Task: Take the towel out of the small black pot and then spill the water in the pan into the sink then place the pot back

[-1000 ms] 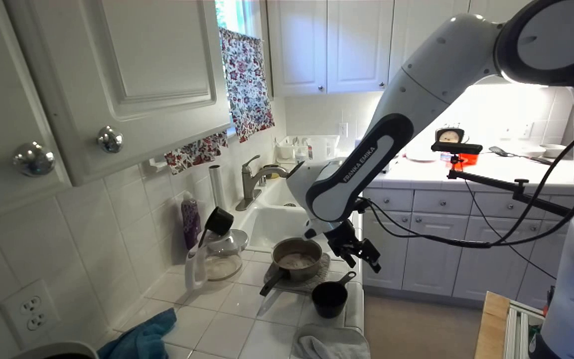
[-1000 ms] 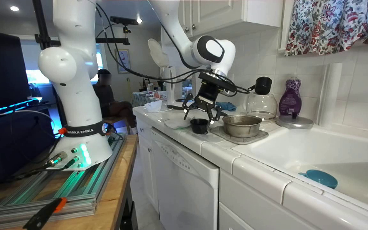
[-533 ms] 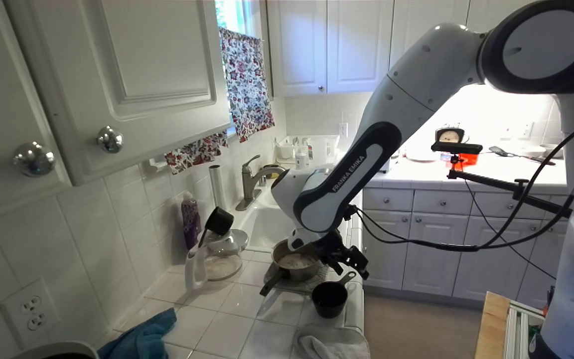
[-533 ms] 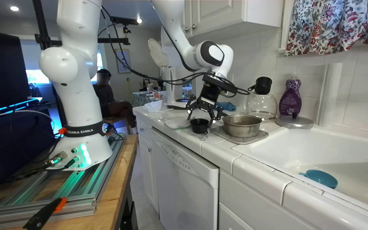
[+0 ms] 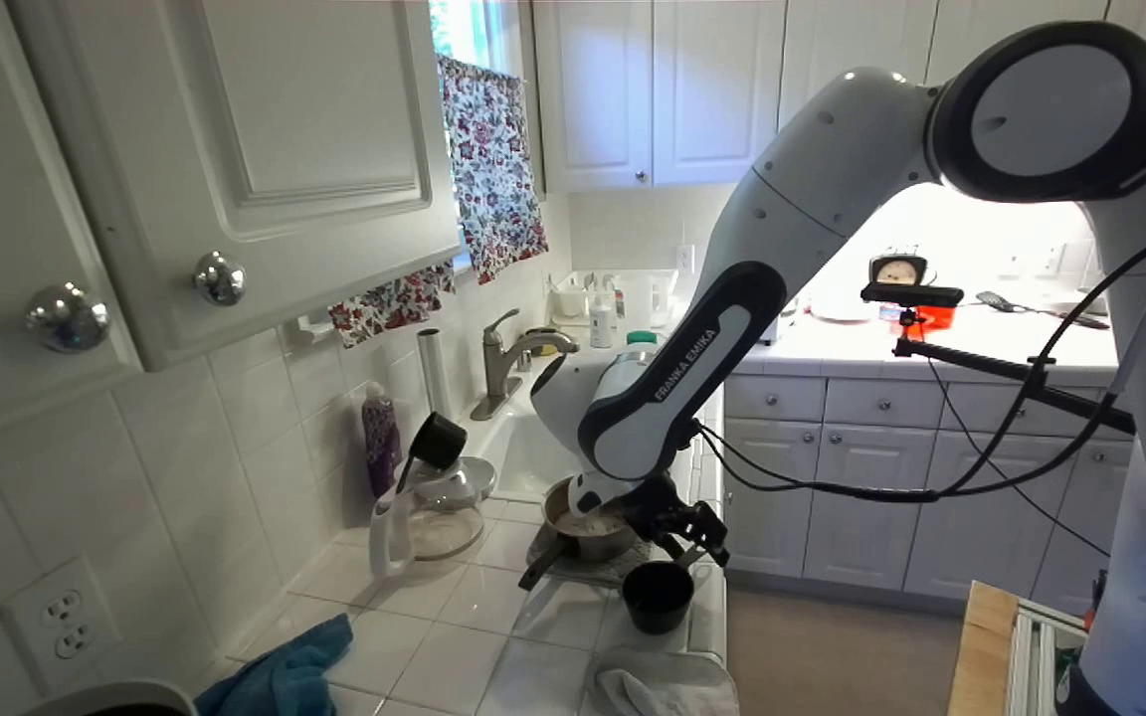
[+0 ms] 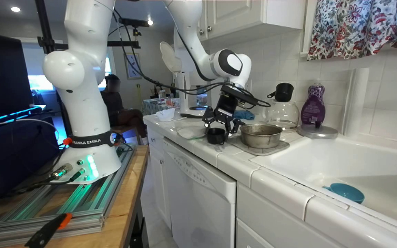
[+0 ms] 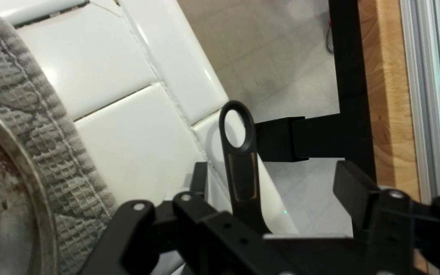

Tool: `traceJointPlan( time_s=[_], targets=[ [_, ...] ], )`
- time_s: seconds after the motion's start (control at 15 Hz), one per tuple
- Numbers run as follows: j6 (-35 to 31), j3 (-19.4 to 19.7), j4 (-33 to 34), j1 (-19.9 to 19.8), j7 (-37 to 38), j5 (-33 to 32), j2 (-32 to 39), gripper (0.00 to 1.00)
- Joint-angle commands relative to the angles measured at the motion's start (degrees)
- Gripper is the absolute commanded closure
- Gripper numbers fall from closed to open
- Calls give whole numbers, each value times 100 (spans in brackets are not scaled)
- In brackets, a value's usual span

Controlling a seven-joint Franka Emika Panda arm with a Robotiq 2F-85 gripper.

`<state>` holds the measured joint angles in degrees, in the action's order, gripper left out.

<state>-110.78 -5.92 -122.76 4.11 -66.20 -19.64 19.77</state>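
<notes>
Hanging low, the gripper (image 7: 273, 175) is by the small black pot (image 5: 658, 600)

The robot's fingers (image 7: 199, 177) are loose and spread wide apart. In the wrist view, the pot's handle (image 7: 244, 172) is between them, with a gap on each side. It is nearer to one finger than to the other.

The small black pot stands upright on the white tile counter (image 5: 454, 646). Its handle points to the counter's edge. The grey towel (image 5: 668, 686) is out of the pot and lies on the tiles just beside it, with folds in it.

On the pot's other side is the round grey pan (image 6: 260, 137). It sits flat on a grey mat (image 7: 67, 172). The wrist view shows brown marks inside it. Its long dark handle (image 5: 545, 565) points away from the white sink (image 6: 357, 158), which is right by the mat. A blue cup (image 6: 346, 193) is in the sink, and a silver faucet (image 5: 498, 373) stands at the back.

Near the wall, a glass jug (image 6: 281, 115) has a black cup (image 6: 284, 92) on top. A purple bottle (image 6: 313, 106) is next to the jug. A bright blue cloth (image 5: 285, 671) lies well apart from the towel.
</notes>
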Motion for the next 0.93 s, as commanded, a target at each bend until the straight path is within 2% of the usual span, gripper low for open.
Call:
traceJointPlan(
  time_s=[0.0,0.33,0.53,0.6,0.73,0.87],
  targets=[
    [206,-52,291,7,-186,-149,276,33],
    [219,-86,398,32,-292,-148,313,74],
    [236,-114,435,59,-306,-165,305,94],
    [247,-123,446,70,-303,-172,302,98],
    [273,-137,482,100,-305,-187,309,97],
    [270,-158,469,125,-310,-203,294,100]
  ],
)
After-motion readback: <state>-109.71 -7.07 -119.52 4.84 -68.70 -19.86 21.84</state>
